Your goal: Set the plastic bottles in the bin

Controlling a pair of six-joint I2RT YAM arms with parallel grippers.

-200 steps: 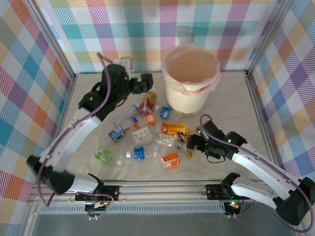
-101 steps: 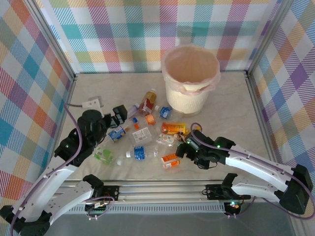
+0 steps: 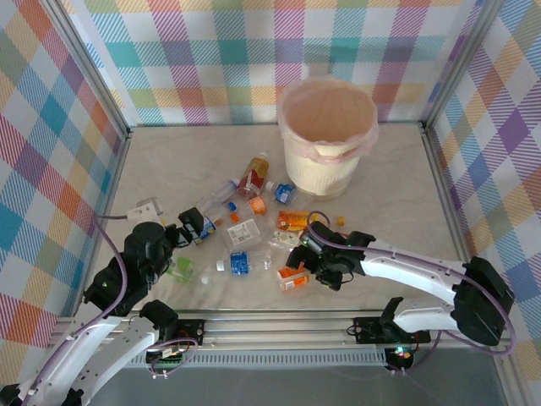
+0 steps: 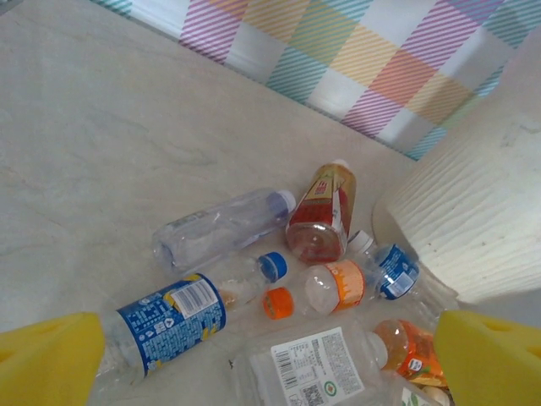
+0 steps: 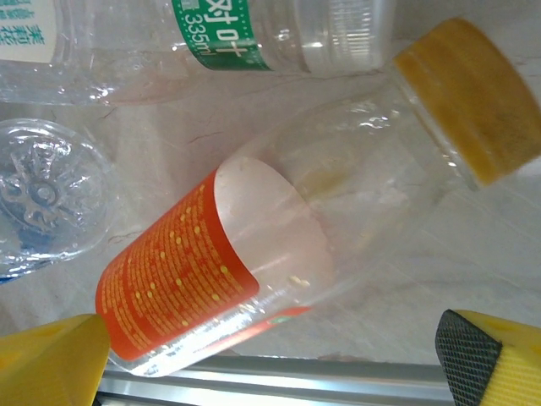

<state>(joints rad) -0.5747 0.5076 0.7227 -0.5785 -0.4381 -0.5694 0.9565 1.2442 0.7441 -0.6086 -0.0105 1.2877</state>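
Note:
Several plastic bottles lie scattered mid-table in front of the cream bin [image 3: 328, 139]. My left gripper [image 3: 191, 225] hangs open at the left edge of the pile. In the left wrist view its yellow fingers [image 4: 51, 359] flank a blue-labelled bottle [image 4: 169, 320], a white-labelled one [image 4: 308, 368] and an orange-labelled one [image 4: 342, 286]; the bin wall [image 4: 482, 228] is at right. My right gripper [image 3: 306, 264] is open over an orange-labelled bottle [image 3: 293, 276]. That bottle [image 5: 254, 245], with its yellow cap [image 5: 469, 97], lies between the spread fingers [image 5: 51, 364], untouched.
A red-labelled bottle [image 3: 254, 175] and a clear one [image 3: 218, 196] lie at the far side of the pile, a green-labelled one [image 3: 179, 269] near my left arm. The aluminium rail [image 5: 296, 376] runs close in front of the orange-labelled bottle. Checked walls enclose the table.
My left arm has swung back from the far side and come down at the pile's left edge. My right gripper has moved left over the orange-labelled bottle. Both stayed open.

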